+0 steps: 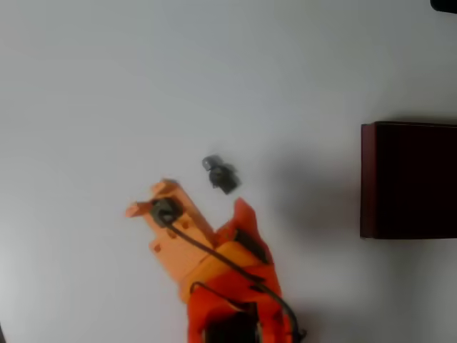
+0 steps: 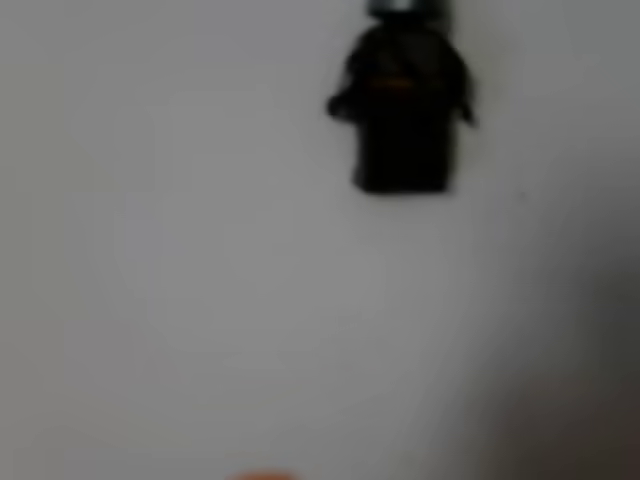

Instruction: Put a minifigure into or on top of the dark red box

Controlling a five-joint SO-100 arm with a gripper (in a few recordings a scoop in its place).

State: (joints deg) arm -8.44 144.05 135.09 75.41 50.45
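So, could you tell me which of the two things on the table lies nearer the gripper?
The minifigure, a tiny dark grey toy lying on the white table just beyond the orange gripper. The dark red box sits well apart at the overhead view's right edge.

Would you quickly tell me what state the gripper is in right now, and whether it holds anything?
Gripper: open and holding nothing; the minifigure lies on the table just beyond its fingertips, apart from them.
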